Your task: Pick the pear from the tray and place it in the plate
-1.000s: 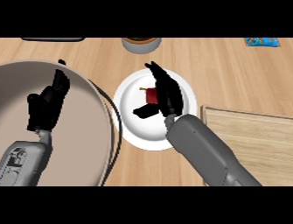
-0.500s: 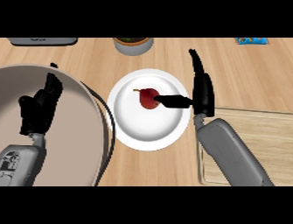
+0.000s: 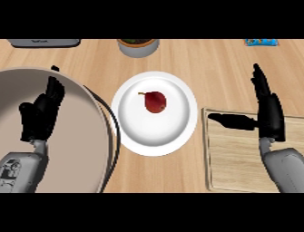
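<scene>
Pear: the small dark-red pear (image 3: 155, 101) with a thin curved stem lies on its side in the upper middle of the round white plate (image 3: 155, 139), touching no hand.
Handling: I judge it light and stiff, with a smooth skin that could slip and a rounded body that may roll on the glossy plate; the flesh would bruise under a hard pinch.
Where to hold: across the broad lower body, thumb on one flank and fingers on the other; the stem is too thin to hold it by.
Plate: it sits on the pale wooden counter (image 3: 201, 63), just beside the large round grey-beige pot (image 3: 20, 81) at its left.
Right hand: the black right hand (image 3: 267, 108) stands over the light wooden tray, well apart from the pear, fingers straight and close together pointing up the view, thumb stuck out toward the plate, holding nothing.
Left hand: the black left hand (image 3: 41, 113) rests over the pot, fingers relaxed and slightly spread, empty.
Change: half a second ago the right hand's thumb lay against the pear over the plate; now the hand has drawn back to the right and the pear lies free.
Progress: by my reading the placing is done.
</scene>
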Motion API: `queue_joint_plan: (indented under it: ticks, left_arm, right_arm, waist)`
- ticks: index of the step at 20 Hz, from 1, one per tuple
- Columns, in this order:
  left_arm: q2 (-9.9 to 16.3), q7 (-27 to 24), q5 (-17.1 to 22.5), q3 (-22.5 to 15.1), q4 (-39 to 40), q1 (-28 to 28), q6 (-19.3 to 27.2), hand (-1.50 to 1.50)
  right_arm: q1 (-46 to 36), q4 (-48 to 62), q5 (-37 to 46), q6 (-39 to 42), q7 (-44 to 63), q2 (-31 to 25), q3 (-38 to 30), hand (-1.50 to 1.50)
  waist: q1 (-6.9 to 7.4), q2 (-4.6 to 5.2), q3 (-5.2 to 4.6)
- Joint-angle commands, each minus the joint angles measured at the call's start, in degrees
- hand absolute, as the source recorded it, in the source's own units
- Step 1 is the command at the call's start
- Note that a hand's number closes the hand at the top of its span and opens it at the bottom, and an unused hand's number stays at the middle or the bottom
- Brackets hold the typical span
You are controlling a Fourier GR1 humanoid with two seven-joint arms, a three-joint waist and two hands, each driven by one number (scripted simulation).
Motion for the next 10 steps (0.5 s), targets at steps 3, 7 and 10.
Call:
queue_joint_plan:
  ticks: [3,7,10]
  left_arm:
    - [-2.5,2.5,-2.6,-1.4,1.2,-2.2,1.6,0.0]
    - [-1.2,0.9,-1.6,0.4,0.7,0.0,-1.7,0.0]
    - [-1.6,-0.1,-0.5,0.5,-0.5,1.9,-2.3,0.0]
  right_arm:
    - [5.4,-3.6,-7.0,10.8,-3.7,-8.1,-8.7,-1.5]
    - [7.9,-0.1,-6.4,12.3,-9.7,-4.3,-11.6,-1.5]
    - [10.6,3.5,-7.4,15.9,-15.1,-5.9,-13.6,-1.5]
  waist:
    - [-0.04,0.25,-0.35]
    - [0.4,0.29,-0.36]
    - [0.43,0.28,-0.35]
